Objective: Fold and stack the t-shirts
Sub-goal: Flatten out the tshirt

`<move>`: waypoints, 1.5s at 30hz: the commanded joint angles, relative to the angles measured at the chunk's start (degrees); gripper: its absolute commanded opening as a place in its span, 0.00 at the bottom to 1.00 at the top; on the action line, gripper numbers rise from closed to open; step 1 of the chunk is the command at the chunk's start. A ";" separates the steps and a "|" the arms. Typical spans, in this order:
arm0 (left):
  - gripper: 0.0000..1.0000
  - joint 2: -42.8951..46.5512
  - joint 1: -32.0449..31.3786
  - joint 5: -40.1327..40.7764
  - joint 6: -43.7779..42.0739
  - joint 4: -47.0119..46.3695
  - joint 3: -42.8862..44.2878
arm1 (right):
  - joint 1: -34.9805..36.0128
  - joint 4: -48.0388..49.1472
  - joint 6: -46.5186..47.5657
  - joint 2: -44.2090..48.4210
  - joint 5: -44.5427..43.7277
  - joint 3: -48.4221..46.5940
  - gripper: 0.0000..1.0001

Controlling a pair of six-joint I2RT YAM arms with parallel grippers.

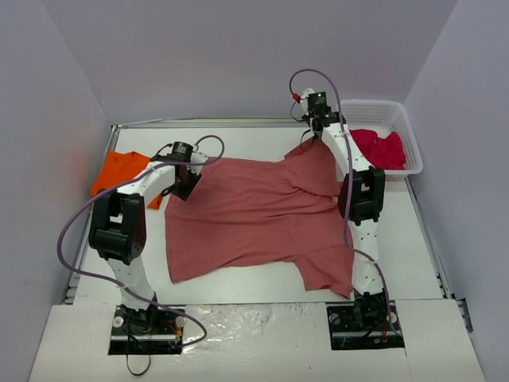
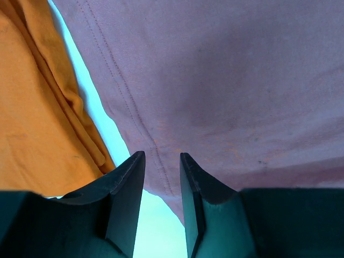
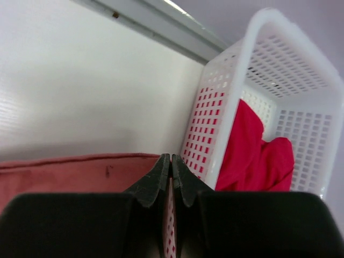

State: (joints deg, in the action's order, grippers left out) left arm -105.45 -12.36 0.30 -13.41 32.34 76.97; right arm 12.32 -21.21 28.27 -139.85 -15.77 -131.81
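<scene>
A large brick-red cotton t-shirt [image 1: 254, 215] lies spread across the middle of the white tabletop [image 1: 238, 147]. Its hem faces the left side of the overhead view and one sleeve reaches toward the lower right. A bright orange t-shirt [image 1: 119, 169] lies at the left edge, just beside the red one, with a thin strip of bare tabletop between their edges in the left wrist view. A crimson-pink t-shirt [image 1: 382, 149] sits crumpled inside a white perforated plastic basket [image 1: 374, 105] at the upper right.

The left gripper [image 2: 161, 158] is at the red shirt's upper left corner. Its fingers are apart, with the stitched edge of the cloth showing in the narrow gap between them. The right gripper [image 3: 171, 158] is at the shirt's upper right, just beside the basket wall, its fingers pressed together. The cloth rises in a peak to their tips, though whether it is pinched there cannot be told.

Bare tabletop runs along the far edge, below the shirt, and down the right side.
</scene>
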 commanded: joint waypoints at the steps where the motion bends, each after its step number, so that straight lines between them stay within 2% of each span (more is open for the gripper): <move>1: 0.31 0.33 0.49 1.02 -0.57 0.97 0.29 | -0.63 1.52 -1.20 -0.07 -4.35 -3.54 0.00; 10: 0.31 0.24 0.49 0.85 -0.57 1.15 0.29 | -0.80 2.76 -1.55 -4.81 -10.84 -3.63 0.01; 11: 0.31 0.24 0.49 0.67 -0.65 1.24 0.29 | -0.89 2.67 -1.64 -5.34 -11.56 -3.28 0.08; 12: 0.31 0.24 0.58 0.58 -0.57 1.24 0.29 | -0.98 2.75 -1.73 -6.04 -12.35 -3.19 0.25; 13: 0.31 0.16 0.58 0.50 -0.57 1.32 0.29 | -0.98 2.76 -1.82 -6.22 -12.88 -2.93 0.33; 15: 0.31 0.07 0.58 0.41 -0.57 1.41 0.46 | -1.07 2.76 -2.17 -6.40 -14.28 -2.49 0.58; 16: 0.31 -0.02 0.58 0.32 -0.57 1.67 0.64 | -1.07 2.76 -2.43 -5.88 -14.20 -2.23 0.62; 20: 0.31 0.07 0.58 0.23 -0.48 1.76 0.81 | -1.07 2.75 -3.22 -4.03 -13.50 -1.00 0.64; 21: 0.31 0.15 0.67 0.23 -0.39 1.76 0.90 | -1.15 2.76 -3.40 -3.42 -12.71 -0.30 0.64; 23: 0.31 0.59 0.67 0.23 0.22 1.42 0.90 | -0.98 2.76 -3.92 -0.96 -10.52 1.28 0.53; 24: 0.31 0.94 1.02 0.23 0.49 1.06 1.08 | -1.07 2.76 -4.36 0.53 -8.42 2.51 0.36; 25: 0.31 1.82 1.28 -0.29 0.66 0.54 1.25 | -0.98 2.76 -4.80 1.33 -7.62 3.22 0.26; 27: 0.31 2.70 1.46 -0.30 1.45 -0.08 2.57 | -0.80 2.58 -5.68 3.08 -5.86 5.06 0.10; 29: 0.31 2.79 1.55 -2.22 1.89 -0.08 4.49 | -0.63 2.67 -6.38 4.32 -4.10 6.64 0.02; 32: 0.29 1.83 1.46 -2.76 1.63 0.53 7.48 | -0.45 2.49 -6.56 6.52 -0.50 9.90 0.00; 35: 0.18 -0.54 1.55 -1.79 1.63 1.06 12.32 | -0.01 1.71 -6.83 7.05 1.35 11.83 0.00; 36: 0.06 -2.37 1.55 -1.79 1.63 1.24 14.76 | 0.25 1.61 -7.09 7.14 1.53 12.27 0.00; 37: 0.03 -3.26 1.55 -1.70 1.89 1.67 16.09 | 0.34 1.61 -7.26 7.05 1.53 12.63 0.00; 45: 0.02 -11.17 1.46 -1.61 5.76 1.50 23.13 | 1.66 1.26 -7.27 6.35 1.09 14.74 0.00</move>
State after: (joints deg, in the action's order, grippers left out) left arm -115.35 -11.11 -1.50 -9.91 32.73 97.93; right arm 13.17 -18.85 21.63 -135.33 -14.90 -117.23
